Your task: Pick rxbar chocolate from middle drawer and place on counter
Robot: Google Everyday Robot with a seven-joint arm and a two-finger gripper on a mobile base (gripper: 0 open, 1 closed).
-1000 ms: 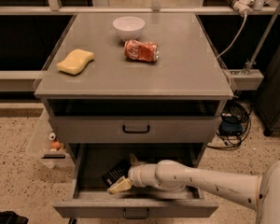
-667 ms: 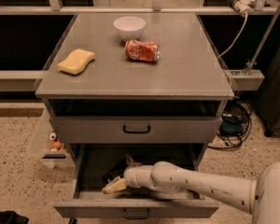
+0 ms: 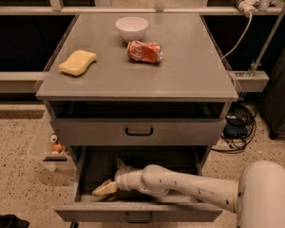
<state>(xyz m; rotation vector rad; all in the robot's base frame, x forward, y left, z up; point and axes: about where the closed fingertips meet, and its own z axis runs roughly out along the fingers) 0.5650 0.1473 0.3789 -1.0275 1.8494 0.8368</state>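
Over the last second the gripper (image 3: 104,189) had slid leftward across the floor of the open middle drawer (image 3: 190,213), ending close to its front left corner, and the dark bar that showed just beside it a second earlier was no longer distinct. The gripper lay low, pointing left and slightly downward, its pale tip just above or on the drawer floor; it was spread open, holding nothing. The rxbar chocolate could not be made out against the dark drawer interior, so it was likely under or right at the tip, though that was only a judgement. Behind the gripper the pale arm (image 3: 190,189) ran rightward over the drawer front. The drawer above (image 3: 138,132) was closed. On the counter (image 3: 199,75) lay a red can (image 3: 144,51), a white bowl (image 3: 131,28) behind it, and a yellow sponge (image 3: 78,62) to the left, all well apart from the right edge. The step in hand seemed to be reaching for and grasping the bar. The next move would call for a secure closure on the thin wrapper, then a lift clear of the drawer front and the closed drawer's edge before swinging up to the counter.
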